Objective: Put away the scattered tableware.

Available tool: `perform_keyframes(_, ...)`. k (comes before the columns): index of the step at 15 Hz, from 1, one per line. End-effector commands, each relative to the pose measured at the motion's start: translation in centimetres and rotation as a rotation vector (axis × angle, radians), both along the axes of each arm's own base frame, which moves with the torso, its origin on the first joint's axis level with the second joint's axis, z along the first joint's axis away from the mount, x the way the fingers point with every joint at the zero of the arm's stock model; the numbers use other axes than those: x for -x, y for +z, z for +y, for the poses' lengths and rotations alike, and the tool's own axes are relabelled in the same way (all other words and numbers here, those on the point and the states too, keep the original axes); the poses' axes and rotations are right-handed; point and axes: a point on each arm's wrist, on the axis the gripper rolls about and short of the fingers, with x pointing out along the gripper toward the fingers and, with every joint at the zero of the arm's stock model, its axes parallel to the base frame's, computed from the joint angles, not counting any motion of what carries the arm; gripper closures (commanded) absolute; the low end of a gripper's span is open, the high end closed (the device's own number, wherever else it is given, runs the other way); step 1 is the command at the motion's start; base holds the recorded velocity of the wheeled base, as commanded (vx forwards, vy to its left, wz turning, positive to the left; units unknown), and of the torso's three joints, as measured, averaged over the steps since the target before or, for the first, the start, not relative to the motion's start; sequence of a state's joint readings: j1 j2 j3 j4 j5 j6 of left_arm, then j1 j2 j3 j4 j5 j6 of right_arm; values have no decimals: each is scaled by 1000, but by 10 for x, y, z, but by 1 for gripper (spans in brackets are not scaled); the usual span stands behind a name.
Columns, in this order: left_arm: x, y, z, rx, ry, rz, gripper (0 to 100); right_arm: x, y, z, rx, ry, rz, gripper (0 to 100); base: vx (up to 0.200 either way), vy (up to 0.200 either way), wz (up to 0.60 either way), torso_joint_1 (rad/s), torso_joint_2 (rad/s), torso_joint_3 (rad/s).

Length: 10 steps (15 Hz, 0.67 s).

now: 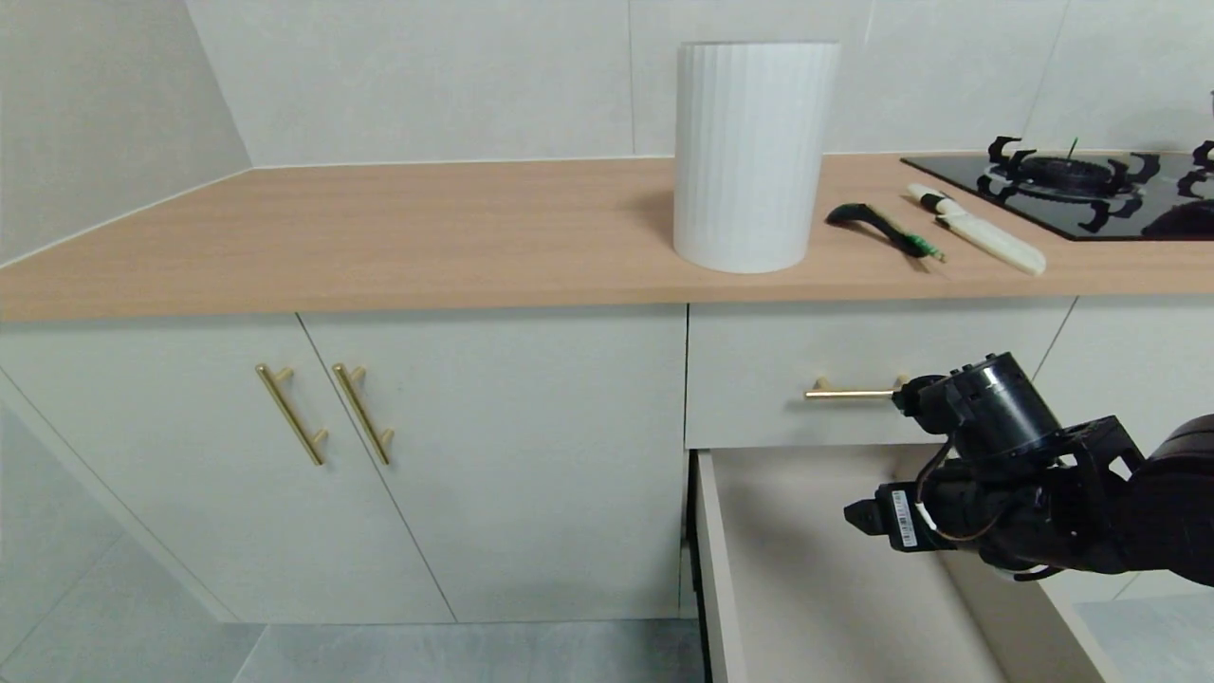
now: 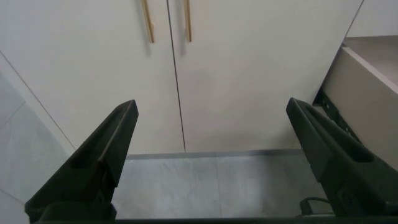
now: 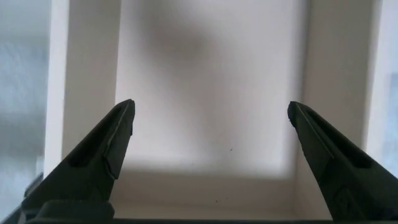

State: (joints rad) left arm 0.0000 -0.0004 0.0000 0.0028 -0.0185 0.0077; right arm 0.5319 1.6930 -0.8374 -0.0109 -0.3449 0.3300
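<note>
The right claw (image 3: 210,109), spread wide apart, hangs over the open drawer (image 1: 806,569). Above and beyond it, on the countertop (image 1: 379,237), lie a white knife (image 1: 977,235) and a green-and-black utensil (image 1: 887,230) (beside a ribbed white canister (image 1: 749,156)). The left claw (image 2: 211,106), likewise apart, faces cabinet doors (image 2: 249,62).

Matt drawer (image 1: 816,569) — wood-grain countertop (image 1: 379,237) — glossy hob (image 1: 1043,204).

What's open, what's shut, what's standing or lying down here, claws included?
Lower drawer: pulled open.
Upper drawer: shut.
Cupboard doors: both shut.
White canister: upright on counter.
Knife: lying flat on counter.
Green-handled tool: lying flat beside knife.
Burner: no flame visible.
Left gripper: open, holding nothing.
Right gripper: open, over the lower drawer.
</note>
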Motion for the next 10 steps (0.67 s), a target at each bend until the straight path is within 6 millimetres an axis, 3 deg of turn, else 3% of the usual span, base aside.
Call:
perform_keyframes(1, 0, 0, 0, 0, 0, 1, 0, 1, 0, 0, 0, 3, 1, 0, 0, 0, 0, 119, -554, -315)
perform_keyframes(10, 0, 0, 0, 0, 0, 1, 0, 1, 1, 0, 10, -6, -6, 0, 0, 0, 0, 171, -483, -295)
